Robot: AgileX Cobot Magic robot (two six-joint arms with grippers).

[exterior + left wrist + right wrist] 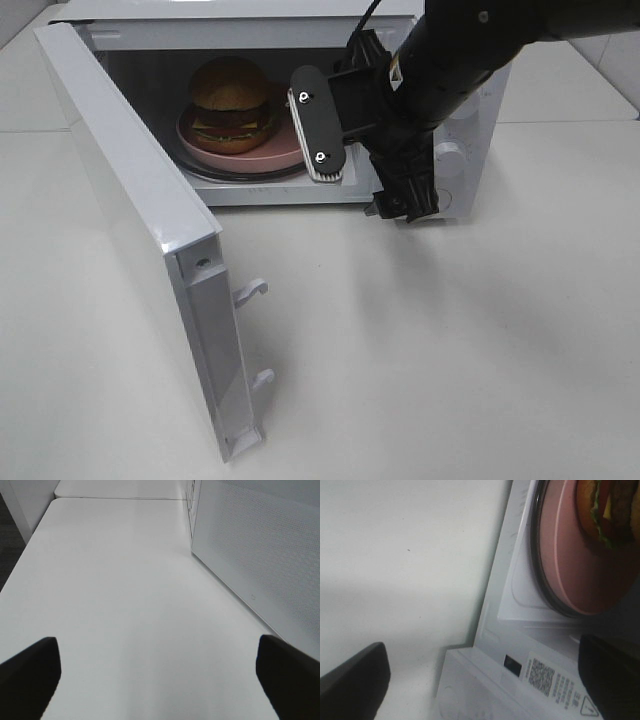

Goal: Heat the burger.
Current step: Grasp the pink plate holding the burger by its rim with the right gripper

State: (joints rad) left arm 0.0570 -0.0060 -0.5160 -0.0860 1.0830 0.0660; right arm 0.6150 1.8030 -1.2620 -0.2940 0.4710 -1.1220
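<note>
Swung wide, the microwave door (pixel 150 230) stands nearest, on the white table (pixel 450 350). Inside the microwave (pixel 250 10) the burger (pixel 232 100) sits on a pink plate (pixel 270 155) on the turntable. A sticker (pixel 555 685) on the front frame carries a QR code and warning triangle, its print too small to read. The right gripper (pixel 360 165) hangs before the opening's right side, jaws spread wide and empty. The left gripper (pixel 160 680) hovers beside the door's outer face, equally wide, holding nothing.

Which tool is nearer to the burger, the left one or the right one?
Right. The right tool is at the microwave's open front, close to the burger; the left tool is outside the open door.
</note>
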